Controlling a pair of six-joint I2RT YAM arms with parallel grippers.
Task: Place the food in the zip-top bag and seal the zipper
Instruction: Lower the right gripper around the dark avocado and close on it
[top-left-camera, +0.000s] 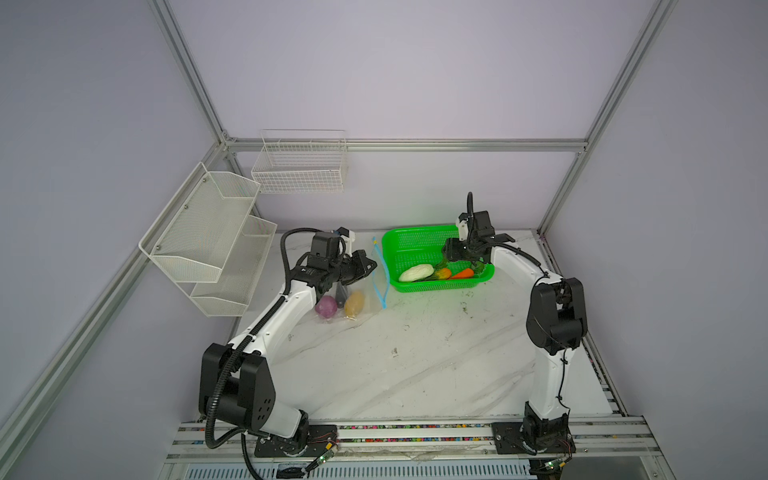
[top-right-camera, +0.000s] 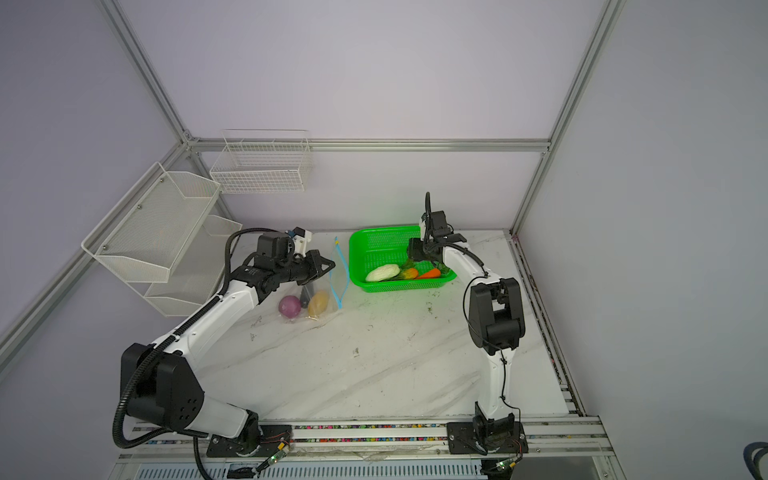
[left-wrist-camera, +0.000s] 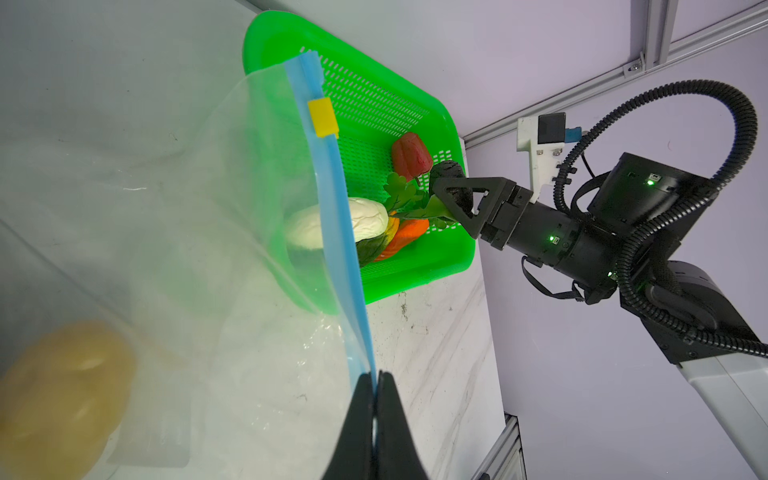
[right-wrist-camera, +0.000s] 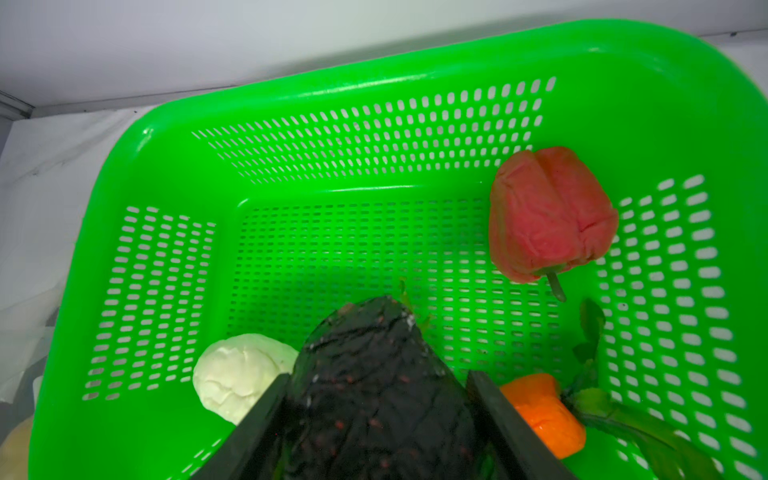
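Left gripper (left-wrist-camera: 376, 380) pinches the zipper (left-wrist-camera: 332, 199) of the zip-top bag (left-wrist-camera: 232, 257) just left of the green basket; right gripper (right-wrist-camera: 378, 374) clamps the dark avocado (right-wrist-camera: 365, 332) over the green basket (right-wrist-camera: 374, 66) at the far edge.

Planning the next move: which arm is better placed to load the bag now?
Right. The right fingers grip the dark avocado over the basket; the left fingers are pinching the zipper.

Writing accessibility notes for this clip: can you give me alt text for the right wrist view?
The right gripper grips a dark avocado over the floor of a green basket. A red pepper, a white oblong and an orange carrot lie in the basket around it.
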